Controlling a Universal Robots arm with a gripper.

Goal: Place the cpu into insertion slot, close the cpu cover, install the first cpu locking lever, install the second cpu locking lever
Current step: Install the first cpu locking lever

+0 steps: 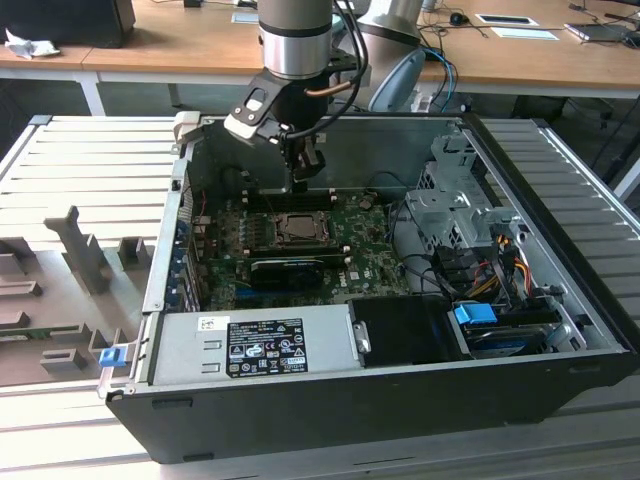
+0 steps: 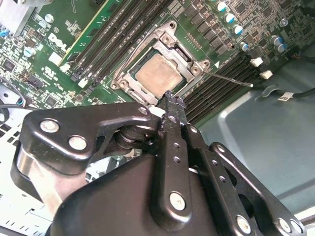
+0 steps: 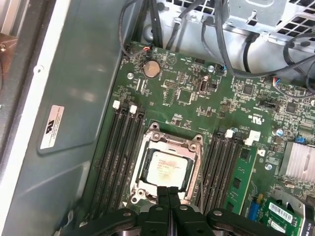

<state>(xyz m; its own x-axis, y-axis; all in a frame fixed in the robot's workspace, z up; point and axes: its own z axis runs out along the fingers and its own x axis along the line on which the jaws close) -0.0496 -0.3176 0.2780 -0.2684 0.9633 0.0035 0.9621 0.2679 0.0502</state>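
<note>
The gripper (image 3: 168,191) hangs inside an open case (image 1: 560,250), its two fingers pressed together with nothing between them. In both wrist views their tips sit just above one edge of the slot (image 2: 121,81) on the green board (image 3: 187,93). The cpu (image 3: 166,167) lies flat in the slot, its metal top showing through the window of the cover (image 3: 173,141), which lies down over it. In the second wrist view a thin wire lever (image 2: 231,79) sticks out from the slot's corner, angled across the black memory slots (image 2: 221,83) beside it.
</note>
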